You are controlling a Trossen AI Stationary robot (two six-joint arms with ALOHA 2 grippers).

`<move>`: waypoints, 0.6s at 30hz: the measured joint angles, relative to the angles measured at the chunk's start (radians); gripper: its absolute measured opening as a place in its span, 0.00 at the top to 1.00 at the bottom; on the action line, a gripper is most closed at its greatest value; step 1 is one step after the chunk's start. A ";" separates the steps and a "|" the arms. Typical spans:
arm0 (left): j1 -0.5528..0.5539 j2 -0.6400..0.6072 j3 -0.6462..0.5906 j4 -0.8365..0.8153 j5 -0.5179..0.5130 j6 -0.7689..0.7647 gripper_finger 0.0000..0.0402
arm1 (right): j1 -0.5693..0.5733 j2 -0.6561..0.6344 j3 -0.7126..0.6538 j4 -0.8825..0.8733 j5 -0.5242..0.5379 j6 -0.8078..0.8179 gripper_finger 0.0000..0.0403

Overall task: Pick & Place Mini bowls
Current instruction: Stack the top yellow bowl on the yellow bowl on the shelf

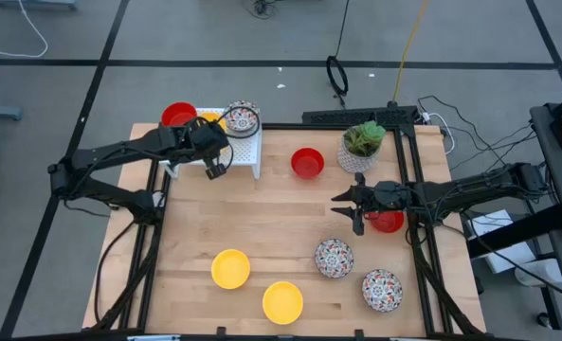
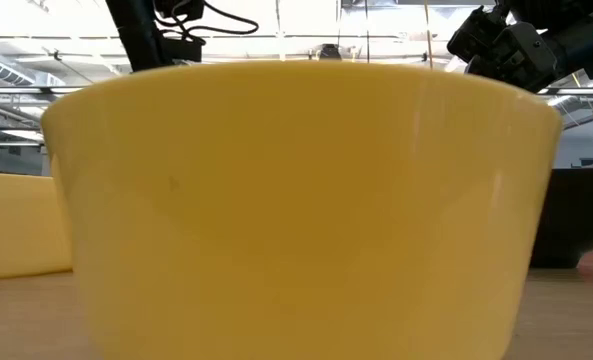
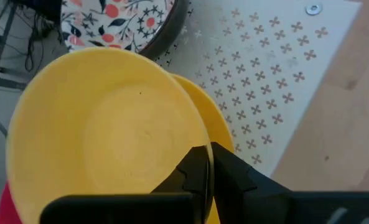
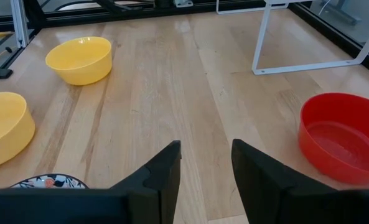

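Note:
On the white perforated rack (image 1: pixel 247 150) at the table's far left, my left gripper (image 3: pixel 209 171) is shut on a yellow mini bowl (image 3: pixel 109 130). This bowl lies over a second yellow bowl (image 3: pixel 218 124). A speckled bowl (image 1: pixel 243 117) and a red bowl (image 1: pixel 178 116) are beside them. My right gripper (image 4: pixel 206 165) hovers open at mid right, holding nothing. A red bowl (image 1: pixel 307 163) stands on the table ahead of it and another red bowl (image 1: pixel 389 223) lies under its arm. Two yellow bowls (image 1: pixel 230 268), (image 1: pixel 282 301) and two speckled bowls (image 1: pixel 334 258), (image 1: pixel 382 290) rest near the front. My left gripper pinches the upper yellow bowl's rim (image 3: pixel 204 146) between its two fingers, one finger (image 3: pixel 190 171) on the inner side and the other on the outer side. The fingers slant down from the table's left. The bowl sits tilted over the second yellow bowl; whether it rests on it, I cannot tell.
A white pot with a green plant (image 1: pixel 361 147) stands at the far right of the table, close to my right arm. The nearest yellow bowl (image 2: pixel 306 200) fills the low view. Bare wood (image 1: pixel 262 213) lies between the rack and the front bowls.

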 joint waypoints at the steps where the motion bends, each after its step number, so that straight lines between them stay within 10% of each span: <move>1: 0.000 0.000 0.000 -0.001 0.000 -0.006 0.94 | 0.000 0.000 0.000 0.000 0.000 0.000 0.68; 18: -0.002 -0.005 0.000 -0.013 0.000 -0.115 0.89 | 0.000 0.000 0.000 0.000 -0.001 0.000 0.68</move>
